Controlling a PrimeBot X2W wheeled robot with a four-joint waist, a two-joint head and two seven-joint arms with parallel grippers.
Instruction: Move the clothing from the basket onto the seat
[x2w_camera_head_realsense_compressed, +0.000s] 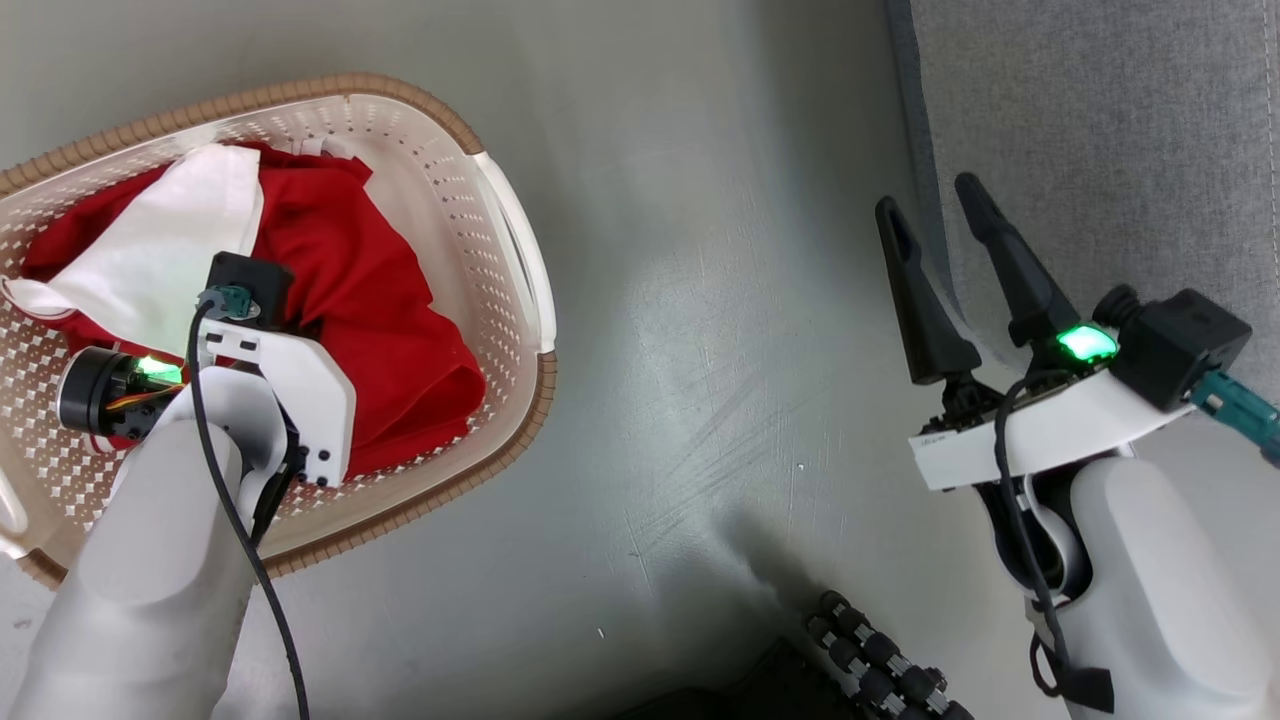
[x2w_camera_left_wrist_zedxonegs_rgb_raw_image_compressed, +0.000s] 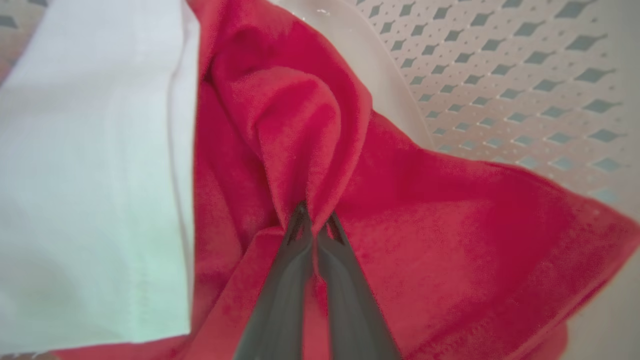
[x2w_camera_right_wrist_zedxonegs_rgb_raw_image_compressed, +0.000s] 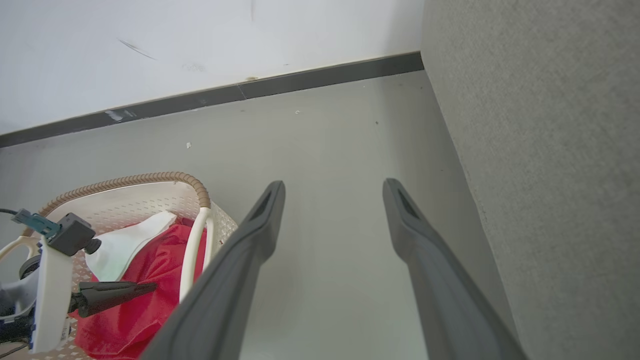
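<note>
Red clothing (x2w_camera_head_realsense_compressed: 370, 300) with a white panel (x2w_camera_head_realsense_compressed: 170, 250) lies in the cream basket (x2w_camera_head_realsense_compressed: 510, 260) at the left of the head view. My left arm reaches down into the basket. In the left wrist view my left gripper (x2w_camera_left_wrist_zedxonegs_rgb_raw_image_compressed: 315, 225) is shut on a pinched fold of the red clothing (x2w_camera_left_wrist_zedxonegs_rgb_raw_image_compressed: 310, 130). The right wrist view shows those dark fingers (x2w_camera_right_wrist_zedxonegs_rgb_raw_image_compressed: 115, 295) on the red clothing (x2w_camera_right_wrist_zedxonegs_rgb_raw_image_compressed: 145, 295). My right gripper (x2w_camera_head_realsense_compressed: 935, 215) stands open over the floor beside the grey seat (x2w_camera_head_realsense_compressed: 1100, 140), nothing between its fingers (x2w_camera_right_wrist_zedxonegs_rgb_raw_image_compressed: 260, 220).
Grey floor (x2w_camera_head_realsense_compressed: 700, 350) lies between basket and seat. A white wall and dark skirting board (x2w_camera_right_wrist_zedxonegs_rgb_raw_image_compressed: 300, 82) stand behind. A dark ribbed part of the robot's base (x2w_camera_head_realsense_compressed: 870, 660) shows at the bottom of the head view.
</note>
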